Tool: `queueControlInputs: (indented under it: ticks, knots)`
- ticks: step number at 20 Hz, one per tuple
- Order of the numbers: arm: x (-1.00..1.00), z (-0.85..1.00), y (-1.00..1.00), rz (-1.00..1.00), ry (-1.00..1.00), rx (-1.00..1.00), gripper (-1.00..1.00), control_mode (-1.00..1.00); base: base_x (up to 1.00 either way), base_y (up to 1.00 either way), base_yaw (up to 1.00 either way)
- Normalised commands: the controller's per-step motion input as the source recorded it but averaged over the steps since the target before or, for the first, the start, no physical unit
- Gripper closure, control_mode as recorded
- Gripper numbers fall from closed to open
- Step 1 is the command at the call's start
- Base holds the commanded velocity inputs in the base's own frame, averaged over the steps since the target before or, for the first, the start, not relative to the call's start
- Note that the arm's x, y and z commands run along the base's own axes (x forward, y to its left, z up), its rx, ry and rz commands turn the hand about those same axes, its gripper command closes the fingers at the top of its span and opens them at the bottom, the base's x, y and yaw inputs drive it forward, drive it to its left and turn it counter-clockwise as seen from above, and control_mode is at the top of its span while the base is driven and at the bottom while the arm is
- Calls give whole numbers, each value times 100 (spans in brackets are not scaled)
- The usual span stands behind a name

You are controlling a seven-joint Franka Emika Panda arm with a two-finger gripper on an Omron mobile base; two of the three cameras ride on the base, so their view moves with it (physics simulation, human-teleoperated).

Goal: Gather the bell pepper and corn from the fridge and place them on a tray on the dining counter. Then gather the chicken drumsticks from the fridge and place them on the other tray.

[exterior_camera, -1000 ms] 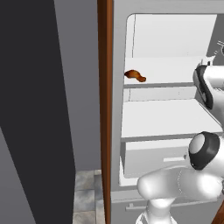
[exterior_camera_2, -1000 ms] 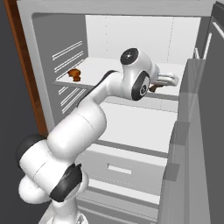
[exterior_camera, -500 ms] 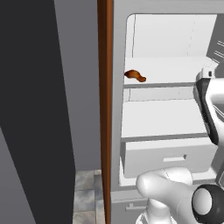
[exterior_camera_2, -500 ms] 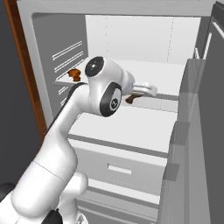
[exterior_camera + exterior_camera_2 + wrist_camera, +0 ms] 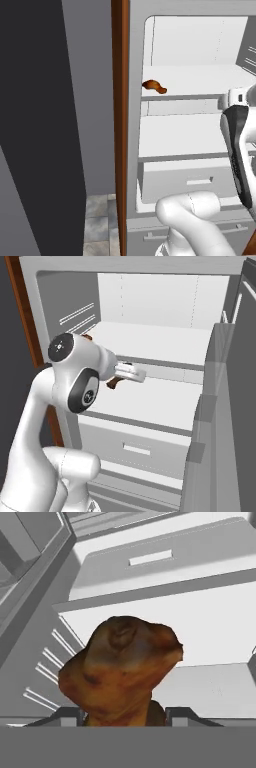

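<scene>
Inside the open fridge, going left to right in the left base view: the brown wood edge of the neighbouring cabinet runs down beside the opening, then one chicken drumstick lies at the left front corner of the upper white shelf, all on its own. Right of that, the robot's white arm cuts in along the frame edge.

From the right base view the arm reaches in front of the lower shelf, and the gripper sits just above it with a second drumstick poking out below the hand as a small brown bit. A drawer with a slot handle sits under that shelf, and the grey fridge door stands open on the right.

The hand view pretty much settles it: the held drumstick sits right between the two finger tips, fat end toward the camera, so the hand is clamped on it, jaws about medium width. Behind it you can see shelf and drawer front, tilted.
</scene>
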Motion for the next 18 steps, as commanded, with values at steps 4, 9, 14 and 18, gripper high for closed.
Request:
queueControlInputs:
  ticks: [4,9,14,18]
  knots:
    - [-66,-2,46,20,0,6,100,-100,0,0,0]
    - [-57,-5,48,23,1,0,100,-100,0,0,0]
    - [-32,-16,49,16,2,-2,100,-100,0,0,0]
    - [-1,-4,7,1,0,0,100,-100,0,0,0]
